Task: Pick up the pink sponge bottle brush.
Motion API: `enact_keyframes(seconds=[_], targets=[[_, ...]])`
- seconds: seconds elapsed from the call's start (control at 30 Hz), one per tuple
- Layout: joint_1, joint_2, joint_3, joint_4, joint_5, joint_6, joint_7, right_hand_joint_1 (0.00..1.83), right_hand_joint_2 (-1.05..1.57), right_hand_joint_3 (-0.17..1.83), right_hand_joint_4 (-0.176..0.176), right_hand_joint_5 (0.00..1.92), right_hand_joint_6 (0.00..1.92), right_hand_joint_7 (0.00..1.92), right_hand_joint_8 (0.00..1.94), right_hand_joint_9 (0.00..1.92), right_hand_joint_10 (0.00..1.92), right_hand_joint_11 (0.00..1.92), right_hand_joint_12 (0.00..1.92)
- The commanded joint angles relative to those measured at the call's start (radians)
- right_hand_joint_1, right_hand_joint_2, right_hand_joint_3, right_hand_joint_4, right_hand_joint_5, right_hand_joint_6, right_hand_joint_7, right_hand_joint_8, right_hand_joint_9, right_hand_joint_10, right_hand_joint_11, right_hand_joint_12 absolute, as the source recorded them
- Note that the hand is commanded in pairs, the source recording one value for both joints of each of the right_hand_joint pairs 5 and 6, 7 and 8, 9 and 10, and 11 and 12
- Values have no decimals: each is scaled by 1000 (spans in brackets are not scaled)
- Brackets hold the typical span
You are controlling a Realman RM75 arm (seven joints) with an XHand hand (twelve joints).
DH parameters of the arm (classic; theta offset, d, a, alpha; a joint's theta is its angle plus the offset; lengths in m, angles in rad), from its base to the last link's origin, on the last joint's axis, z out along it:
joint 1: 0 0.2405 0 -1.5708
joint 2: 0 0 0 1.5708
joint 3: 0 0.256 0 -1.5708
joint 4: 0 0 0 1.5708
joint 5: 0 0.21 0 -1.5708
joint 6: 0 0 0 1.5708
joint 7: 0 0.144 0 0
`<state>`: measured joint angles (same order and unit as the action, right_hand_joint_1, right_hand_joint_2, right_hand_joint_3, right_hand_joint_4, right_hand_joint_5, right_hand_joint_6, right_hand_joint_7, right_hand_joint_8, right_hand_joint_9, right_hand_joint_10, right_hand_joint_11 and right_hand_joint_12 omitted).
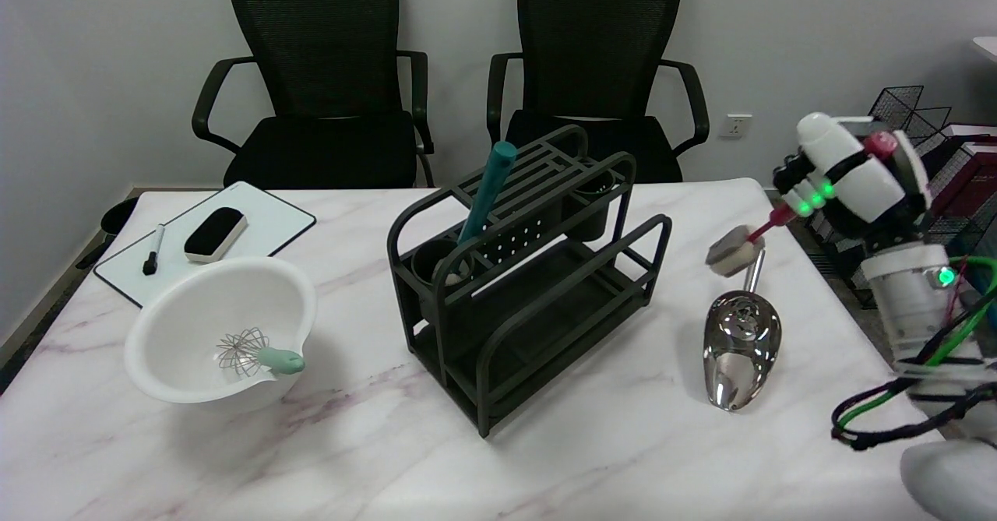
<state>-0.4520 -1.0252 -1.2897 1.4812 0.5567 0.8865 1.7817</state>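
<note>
White bowl (195, 326), dark grey rack (530, 287), marbled table (607, 443), teal whisk handle (282, 360).

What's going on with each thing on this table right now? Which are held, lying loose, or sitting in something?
Right hand: raised, gripping the brush handle.
Sponge bottle brush: held, sponge end lifted over the scoop's handle.
Metal scoop: lying on the table.
Whisk: resting in the white bowl.
Teal-handled tool: standing in the rack's cup.

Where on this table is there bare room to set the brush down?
Free: the near strip of table in front of the rack, and between rack and metal scoop. Crowded: far left, with bowl and whiteboard.
</note>
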Motion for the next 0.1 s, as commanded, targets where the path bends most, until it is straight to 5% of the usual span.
enact_keyframes(seconds=[0.03, 0.1], targets=[[-70, -18, -467, 74, 197, 268, -372, 1039, 1571, 300, 0, 1920, 1920, 1920, 1920, 1920, 1920, 1920, 1920], [-75, -22, -486, 76, 214, 277, -387, 1038, 1571, 301, 0, 1920, 1920, 1920, 1920, 1920, 1920, 1920, 1920]])
